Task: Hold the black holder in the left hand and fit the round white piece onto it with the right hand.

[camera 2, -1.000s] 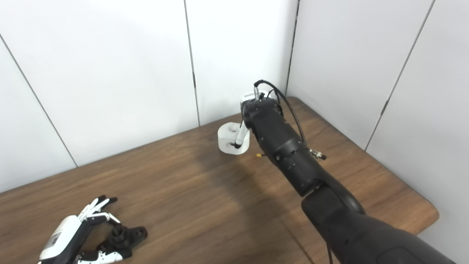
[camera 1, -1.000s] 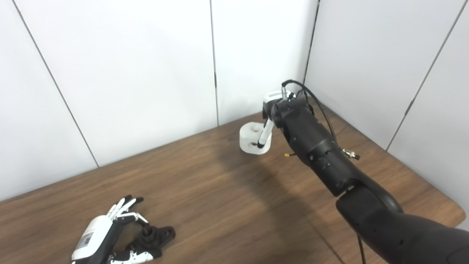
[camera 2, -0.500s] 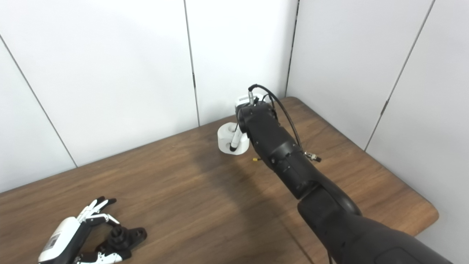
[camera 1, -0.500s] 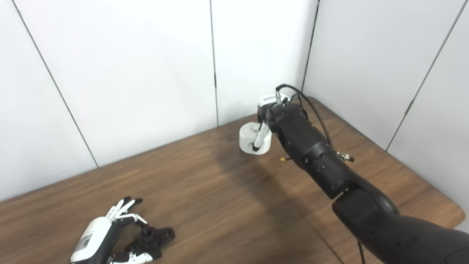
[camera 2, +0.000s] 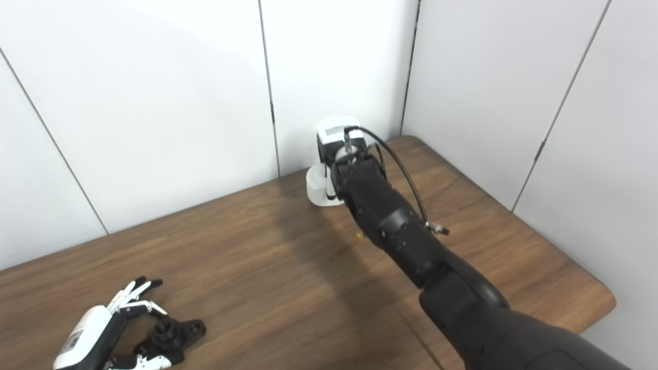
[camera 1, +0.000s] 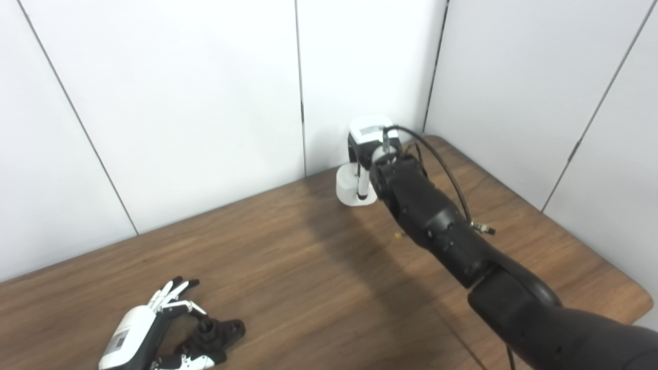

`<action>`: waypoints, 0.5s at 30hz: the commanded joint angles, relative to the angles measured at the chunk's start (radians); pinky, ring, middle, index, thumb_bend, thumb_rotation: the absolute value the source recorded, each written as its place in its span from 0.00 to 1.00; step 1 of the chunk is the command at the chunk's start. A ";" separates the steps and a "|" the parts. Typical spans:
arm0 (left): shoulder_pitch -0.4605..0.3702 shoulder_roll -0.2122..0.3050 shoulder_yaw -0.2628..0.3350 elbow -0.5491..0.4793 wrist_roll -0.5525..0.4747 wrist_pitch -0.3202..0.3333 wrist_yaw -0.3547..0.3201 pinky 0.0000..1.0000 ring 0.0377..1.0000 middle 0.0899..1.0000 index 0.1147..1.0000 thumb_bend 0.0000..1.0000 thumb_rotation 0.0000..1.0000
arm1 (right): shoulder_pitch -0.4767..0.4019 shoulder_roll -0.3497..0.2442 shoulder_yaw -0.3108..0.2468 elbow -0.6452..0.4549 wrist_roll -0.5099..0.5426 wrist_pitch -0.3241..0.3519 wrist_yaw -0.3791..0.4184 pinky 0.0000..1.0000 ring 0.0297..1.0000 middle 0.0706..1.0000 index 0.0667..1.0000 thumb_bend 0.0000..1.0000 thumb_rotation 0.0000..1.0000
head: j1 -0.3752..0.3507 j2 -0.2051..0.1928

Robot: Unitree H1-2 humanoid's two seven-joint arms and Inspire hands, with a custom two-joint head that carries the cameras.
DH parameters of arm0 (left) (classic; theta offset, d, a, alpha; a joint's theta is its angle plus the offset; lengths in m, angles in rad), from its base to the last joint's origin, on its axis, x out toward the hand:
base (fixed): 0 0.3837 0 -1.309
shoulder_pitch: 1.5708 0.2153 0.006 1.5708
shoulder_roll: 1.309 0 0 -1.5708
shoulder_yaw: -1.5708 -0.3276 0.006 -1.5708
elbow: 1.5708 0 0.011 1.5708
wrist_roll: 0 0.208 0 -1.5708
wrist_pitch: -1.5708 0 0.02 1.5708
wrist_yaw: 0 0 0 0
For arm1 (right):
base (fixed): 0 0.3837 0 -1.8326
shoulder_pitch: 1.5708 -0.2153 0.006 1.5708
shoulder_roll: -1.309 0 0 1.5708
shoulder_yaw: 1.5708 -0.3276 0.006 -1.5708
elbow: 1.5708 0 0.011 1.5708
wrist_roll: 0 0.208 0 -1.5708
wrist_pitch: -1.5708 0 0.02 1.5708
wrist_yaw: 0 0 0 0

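My right hand: upper centre of frame, fingers closed around the round white piece, near the wall.
My left hand: bottom left, holding the black holder between finger and thumb.
Black holder: held in my left hand.

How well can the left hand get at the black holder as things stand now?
Probably well: the left hand already holds the black holder between finger and thumb.
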 commanded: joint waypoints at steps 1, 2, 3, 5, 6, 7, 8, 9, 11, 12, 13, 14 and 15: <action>0.079 0.040 -0.017 0.051 0.040 0.060 -0.055 1.00 1.00 0.92 0.42 0.52 0.05 | -0.034 -0.023 0.006 -0.007 0.018 -0.011 -0.082 0.99 0.87 0.75 0.45 0.52 0.14 | -0.001 0.001; 0.079 0.039 -0.016 0.051 0.039 0.058 -0.054 1.00 1.00 0.92 0.42 0.52 0.05 | -0.032 -0.024 0.010 -0.004 0.025 -0.012 -0.101 0.98 0.86 0.74 0.45 0.52 0.14 | 0.000 0.004; 0.079 0.039 -0.015 0.050 0.040 0.057 -0.053 1.00 1.00 0.92 0.42 0.52 0.05 | -0.031 -0.027 0.015 -0.001 0.031 -0.013 -0.120 0.96 0.84 0.73 0.45 0.52 0.14 | 0.001 0.005; 0.079 0.037 -0.015 0.050 0.041 0.057 -0.051 1.00 1.00 0.92 0.42 0.52 0.05 | -0.030 -0.032 0.024 0.002 0.046 -0.014 -0.148 0.93 0.82 0.71 0.45 0.52 0.14 | 0.007 0.008; 0.079 0.036 -0.015 0.049 0.042 0.058 -0.051 1.00 1.00 0.92 0.42 0.52 0.05 | -0.029 -0.035 0.028 0.003 0.052 -0.015 -0.160 0.92 0.81 0.71 0.45 0.52 0.14 | 0.011 0.010; 0.079 0.035 -0.015 0.049 0.043 0.058 -0.049 1.00 1.00 0.92 0.42 0.52 0.05 | -0.028 -0.038 0.032 0.003 0.059 -0.017 -0.170 0.92 0.81 0.71 0.45 0.52 0.14 | 0.013 0.011; 0.080 0.035 -0.015 0.048 0.043 0.059 -0.049 1.00 1.00 0.92 0.42 0.52 0.05 | -0.027 -0.041 0.036 0.003 0.066 -0.018 -0.178 0.91 0.81 0.71 0.45 0.52 0.14 | 0.020 0.013; 0.081 0.034 -0.015 0.045 0.044 0.062 -0.050 1.00 1.00 0.92 0.42 0.52 0.05 | -0.024 -0.045 0.036 -0.009 0.076 -0.022 -0.179 0.90 0.82 0.72 0.45 0.52 0.14 | 0.030 0.018; 0.084 0.032 -0.015 0.036 0.043 0.070 -0.055 1.00 1.00 0.92 0.42 0.52 0.05 | -0.019 -0.051 0.033 -0.050 0.106 -0.026 -0.163 0.89 0.82 0.72 0.45 0.52 0.14 | 0.052 0.026; 0.085 0.031 -0.015 0.032 0.042 0.072 -0.056 1.00 1.00 0.92 0.42 0.52 0.05 | -0.019 -0.050 0.029 -0.079 0.123 -0.021 -0.139 0.90 0.83 0.73 0.45 0.52 0.14 | 0.068 0.032; 0.086 0.030 -0.016 0.030 0.044 0.074 -0.055 1.00 1.00 0.92 0.42 0.52 0.05 | -0.019 -0.048 0.024 -0.107 0.142 -0.013 -0.113 0.91 0.82 0.73 0.45 0.52 0.14 | 0.076 0.037; 0.087 0.028 -0.018 0.029 0.048 0.075 -0.054 1.00 1.00 0.92 0.42 0.52 0.05 | -0.023 -0.043 0.019 -0.149 0.164 0.004 -0.064 0.90 0.81 0.72 0.45 0.52 0.14 | 0.101 0.045; 0.087 0.026 -0.020 0.029 0.052 0.074 -0.052 1.00 1.00 0.92 0.42 0.52 0.05 | -0.030 -0.040 0.021 -0.188 0.173 0.023 -0.001 0.89 0.80 0.71 0.45 0.52 0.14 | 0.120 0.050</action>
